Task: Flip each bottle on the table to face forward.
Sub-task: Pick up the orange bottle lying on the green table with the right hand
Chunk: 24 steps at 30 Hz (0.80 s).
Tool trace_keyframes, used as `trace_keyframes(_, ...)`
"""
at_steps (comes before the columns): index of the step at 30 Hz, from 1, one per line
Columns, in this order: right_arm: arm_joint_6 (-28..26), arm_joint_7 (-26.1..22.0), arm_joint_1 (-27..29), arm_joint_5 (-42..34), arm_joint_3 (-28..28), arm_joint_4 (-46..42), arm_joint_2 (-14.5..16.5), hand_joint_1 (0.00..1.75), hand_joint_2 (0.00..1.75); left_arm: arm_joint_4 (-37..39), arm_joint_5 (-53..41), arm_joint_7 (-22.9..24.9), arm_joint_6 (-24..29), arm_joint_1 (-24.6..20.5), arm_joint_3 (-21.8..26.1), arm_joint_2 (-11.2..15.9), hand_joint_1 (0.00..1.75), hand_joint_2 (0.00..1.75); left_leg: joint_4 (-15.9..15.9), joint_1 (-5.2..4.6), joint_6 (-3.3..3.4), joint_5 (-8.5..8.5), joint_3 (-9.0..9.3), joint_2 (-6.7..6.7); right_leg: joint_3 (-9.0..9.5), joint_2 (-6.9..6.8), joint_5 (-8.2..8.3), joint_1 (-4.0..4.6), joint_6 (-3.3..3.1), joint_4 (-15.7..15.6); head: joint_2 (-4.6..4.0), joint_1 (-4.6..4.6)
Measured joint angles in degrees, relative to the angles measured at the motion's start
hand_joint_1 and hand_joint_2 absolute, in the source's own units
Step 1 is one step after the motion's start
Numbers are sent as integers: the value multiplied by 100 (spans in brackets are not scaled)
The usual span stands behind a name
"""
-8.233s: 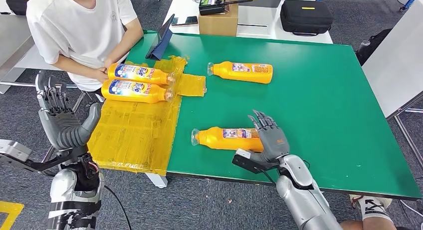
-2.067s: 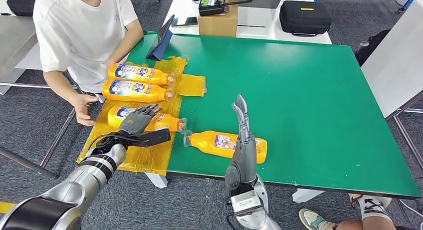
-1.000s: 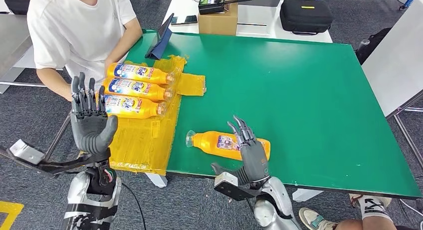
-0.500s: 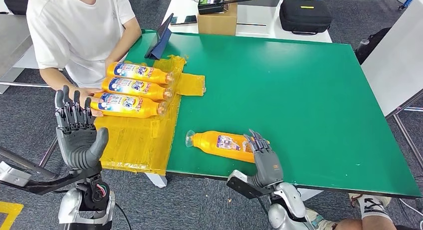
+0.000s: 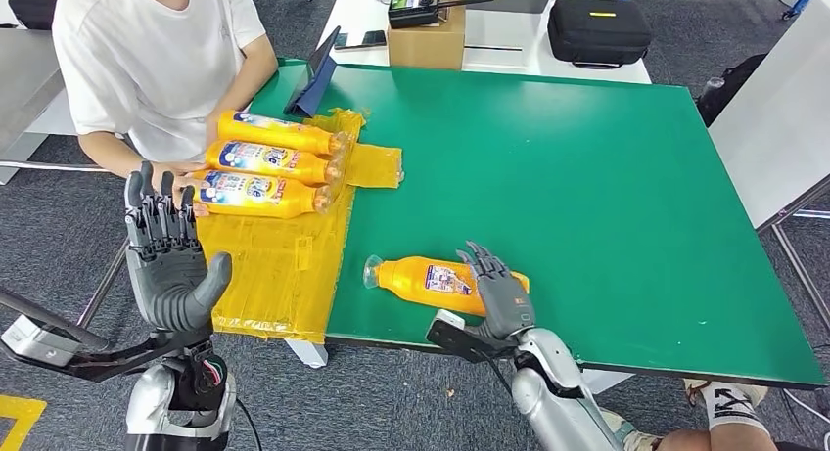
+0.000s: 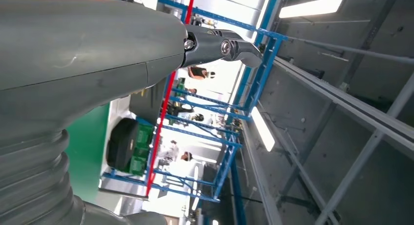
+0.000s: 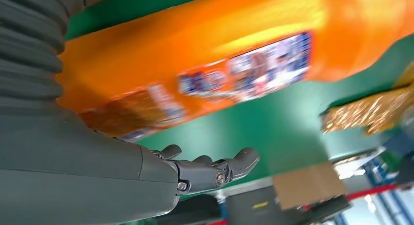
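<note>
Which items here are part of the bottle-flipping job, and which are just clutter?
Job:
- orange bottle by the right hand
- three orange bottles on the yellow mat
- left hand, raised

Clutter:
- cardboard box
- black case
- tablet

No legible text except "Tide" on bottles on the yellow mat. The orange bottle (image 5: pixel 431 279) by my right hand (image 5: pixel 499 299) has a printed label, too small and blurred to read; same for the rest of the blue-white labels on the three bottles (image 5: pixel 264 161) on the yellow mat (image 5: pixel 274 265).

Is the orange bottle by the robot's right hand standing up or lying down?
Lying down. The orange bottle rests lengthwise on the green table.
</note>
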Motion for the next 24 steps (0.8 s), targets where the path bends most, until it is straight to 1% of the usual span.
trace_keyframes(4,228,196,-392,93,245,465,145,0,175,76,50,53,3,-90,-4,-1,0,175,0,0,-1,1,0,-1,1,0,1,0,0,1,0,0)
trace_keyframes(9,1088,909,-1085,436,686,1214,289,0,175,141,-21,45,144,-144,19,-2,0,175,0,0,-1,1,10,7,6,2,2,0,1,0,-1,0)
trace_keyframes(11,1264,1123,-1339,509,866,1503,345,0,175,155,-79,35,169,-144,38,-3,0,175,0,0,0,1,17,8,11,2,2,0,1,-1,-1,1)
trace_keyframes(14,1331,1265,-1555,539,1039,1825,429,0,175,168,-124,22,180,-144,58,-3,0,175,0,0,0,0,26,10,18,2,3,0,0,-1,0,0)
trace_keyframes(17,1345,1288,-1691,542,1148,2051,478,0,175,192,-149,20,188,-147,74,-3,0,175,0,1,-1,0,41,15,31,3,3,1,-1,-2,0,0)
trace_keyframes(24,1345,1323,-1818,542,1253,2286,524,0,175,208,-168,20,196,-149,125,-6,0,175,0,2,-1,0,58,20,48,7,4,2,-2,-2,0,0)
